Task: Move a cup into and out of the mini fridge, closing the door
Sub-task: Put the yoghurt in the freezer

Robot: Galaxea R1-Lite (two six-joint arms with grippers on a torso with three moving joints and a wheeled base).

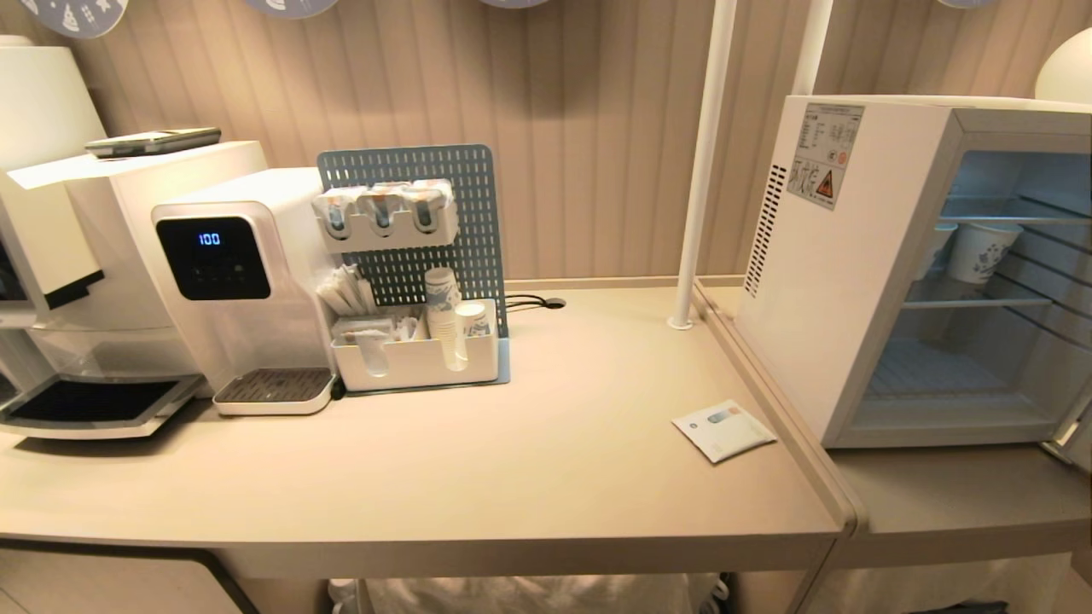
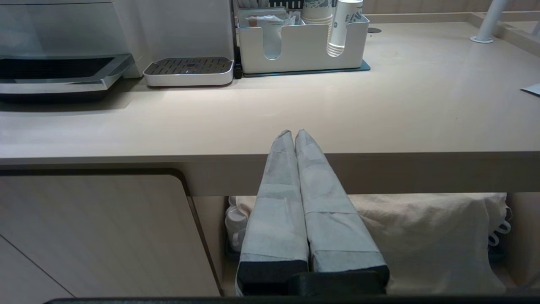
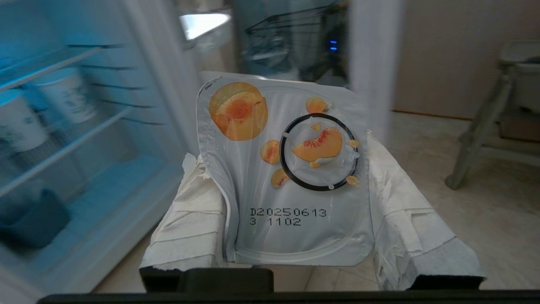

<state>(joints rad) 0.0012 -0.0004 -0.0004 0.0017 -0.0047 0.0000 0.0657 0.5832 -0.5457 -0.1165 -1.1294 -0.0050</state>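
Wall behind is beige w/ vertical ribbing; two white poles rise from the light wood counter, which meets a second counter section at right. Under the counter: a cabinet door and crumpled white cloth. Pale floor, maybe tile, w/ a blurred grey stand.

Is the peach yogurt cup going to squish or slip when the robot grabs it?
The cup sits between the right gripper's padded fingers, so it probably won't slip. Its thin foil lid looks easy to dent. It looks small and likely light, so a hard squeeze might buckle it.
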